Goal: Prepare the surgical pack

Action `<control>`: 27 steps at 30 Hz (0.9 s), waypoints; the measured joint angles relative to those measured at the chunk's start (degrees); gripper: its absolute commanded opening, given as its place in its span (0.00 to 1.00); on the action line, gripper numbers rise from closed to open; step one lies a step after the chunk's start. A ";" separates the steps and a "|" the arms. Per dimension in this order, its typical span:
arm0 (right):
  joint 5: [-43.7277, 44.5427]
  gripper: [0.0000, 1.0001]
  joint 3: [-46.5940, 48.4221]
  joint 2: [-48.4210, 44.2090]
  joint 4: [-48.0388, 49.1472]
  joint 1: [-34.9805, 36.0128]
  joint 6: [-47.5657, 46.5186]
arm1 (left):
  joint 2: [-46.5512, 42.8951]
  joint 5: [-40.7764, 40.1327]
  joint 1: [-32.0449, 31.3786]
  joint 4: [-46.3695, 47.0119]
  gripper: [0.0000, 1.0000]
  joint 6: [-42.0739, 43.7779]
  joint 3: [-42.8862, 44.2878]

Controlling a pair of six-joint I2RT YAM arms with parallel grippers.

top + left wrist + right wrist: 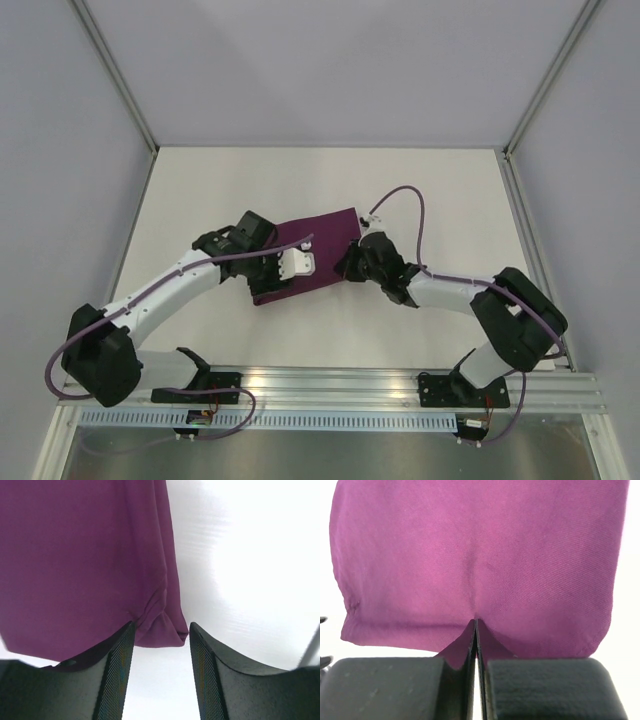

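A folding step looks to be in hand. The purple cloth (310, 255) lies flat in the middle of the table (250, 190), a folded, nearly square bundle. Its slightly longer side seems to run left to right, the right end swung a little toward the far edge. The right pincer (476, 622) is clamped on the cloth's right edge. The left pincer (161, 626) stands moderately wide, straddling a puckered corner without gripping it. Next, the left likely needs to close there so both can lift together.

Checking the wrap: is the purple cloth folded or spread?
Folded. The purple cloth is a compact rectangle; its corner shows layered, tucked edges.
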 measured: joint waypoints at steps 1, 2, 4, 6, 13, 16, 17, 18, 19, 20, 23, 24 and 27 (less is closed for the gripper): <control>0.24 0.01 0.46 -0.46 -1.31 0.00 -0.28 | -0.02 1.73 0.00 -2.43 0.56 0.04 2.47; 0.66 0.01 1.03 -1.22 -3.02 0.00 -0.72 | -0.20 3.67 0.02 -4.28 0.54 0.00 4.94; 1.66 0.01 2.45 -3.39 -7.08 -0.02 -1.75 | -1.11 7.67 0.00 -5.38 0.44 -1.25 8.46; 2.56 0.01 4.00 -5.64 -10.34 -0.07 -2.80 | -2.16 10.29 0.00 -3.50 0.39 -3.89 9.70; 3.56 0.01 9.90 -8.13 -15.50 -0.66 -4.98 | 9.57 2.67 0.00 8.17 0.32 -11.69 5.92; 3.32 0.01 9.18 -6.51 -15.65 -0.87 -4.87 | 13.31 -0.74 0.11 12.28 0.31 -12.22 2.16; 3.04 0.00 8.31 -5.84 -14.93 -1.05 -4.57 | 13.11 -1.38 0.13 13.16 0.31 -12.26 1.03; 2.78 0.00 6.84 -5.05 -14.12 -1.22 -4.15 | 12.55 -1.95 0.04 14.10 0.31 -12.26 0.02; 2.29 0.00 5.18 -4.20 -13.64 -1.55 -3.54 | 11.89 -2.27 0.04 14.93 0.31 -12.26 -0.76; 1.79 0.00 3.65 -3.28 -13.03 -1.99 -2.69 | 11.28 -2.43 0.04 15.39 0.31 -12.24 -1.36; 0.31 0.01 2.62 -3.02 -10.86 -3.19 -1.31 | 9.92 -3.04 0.00 15.96 0.32 -12.20 -2.32; 0.24 0.01 2.67 -3.37 -11.34 -3.37 -1.38 | 9.51 -3.37 0.00 15.89 0.33 -12.17 -2.38; 0.52 0.21 3.50 -6.01 -15.52 -3.80 -2.08 | 7.91 -3.98 0.00 14.40 0.39 -12.09 -2.38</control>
